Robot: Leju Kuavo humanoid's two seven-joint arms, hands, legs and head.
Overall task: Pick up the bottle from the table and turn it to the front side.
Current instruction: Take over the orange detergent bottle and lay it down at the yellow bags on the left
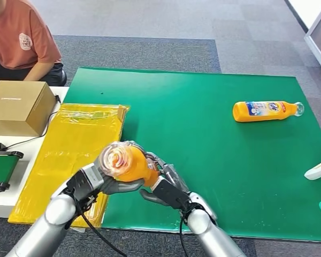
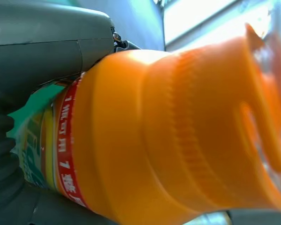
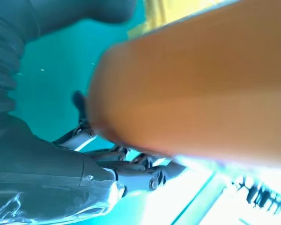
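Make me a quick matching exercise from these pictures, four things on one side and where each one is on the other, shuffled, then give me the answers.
Things:
1. held orange bottle
2. second orange bottle
3. cardboard box
4. yellow sheet

Places:
A. on the white table beside the mat
B. lying on the green mat, far right
C. along the mat's left edge
D. between the left hand and right hand

Pairs: 1-D, 2-B, 3-A, 4-C

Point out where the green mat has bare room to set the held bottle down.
Widest free patch: the middle of the green mat, between the yellow sheet and the lying orange bottle. The mat's far strip behind that bottle is also bare. Crowded: the near left, where both hands hold the bottle, and the right edge by the white object.
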